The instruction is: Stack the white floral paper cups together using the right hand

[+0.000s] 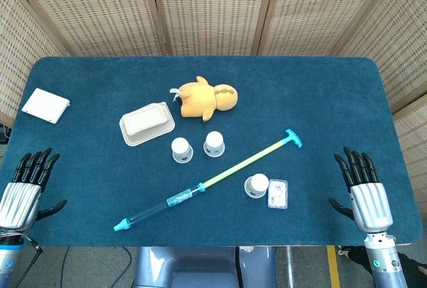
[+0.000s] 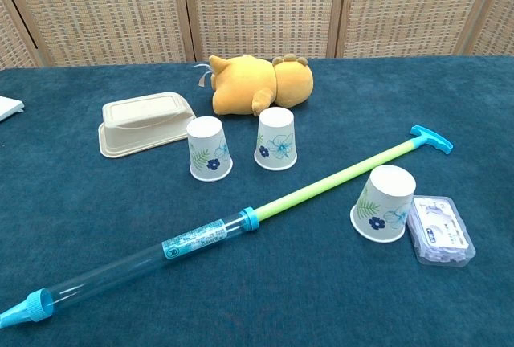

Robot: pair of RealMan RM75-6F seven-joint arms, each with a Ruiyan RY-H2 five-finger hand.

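- I have not started the stacking yet. No cup sits on another cup.
- My right hand point(image 1: 365, 191) is held above the near right edge of the worktop point(image 1: 87, 88). Its fingers are spread apart and it holds nothing.
- My left hand point(image 1: 28, 185) is held above the near left edge. Its fingers are apart too, and it holds nothing.
- There are three white floral paper cups, all upside down with the flat bottom on top.
- The left cup point(image 2: 209, 148) and the middle cup point(image 2: 276, 139) stand near each other in the middle of the worktop, just in front of the yellow plush toy point(image 2: 257, 84).
- The right cup point(image 2: 385, 202) stands apart from those two, on the near side of the long water squirter point(image 2: 241, 222). It looks a bit tilted, and it is just beside a small clear plastic box point(image 2: 440, 230).
- The right cup is the closest one to my right hand, so I think I should grab that one first.
- The long squirter lies between that cup and the other two, so I must lift the cup over it.
- A beige lidded food box point(image 2: 144, 122) sits to the left of the cups, and a white flat thing point(image 1: 45, 105) lies far off at the left.
- All of the job is left: pick up a cup, put it on another, then add the third one.
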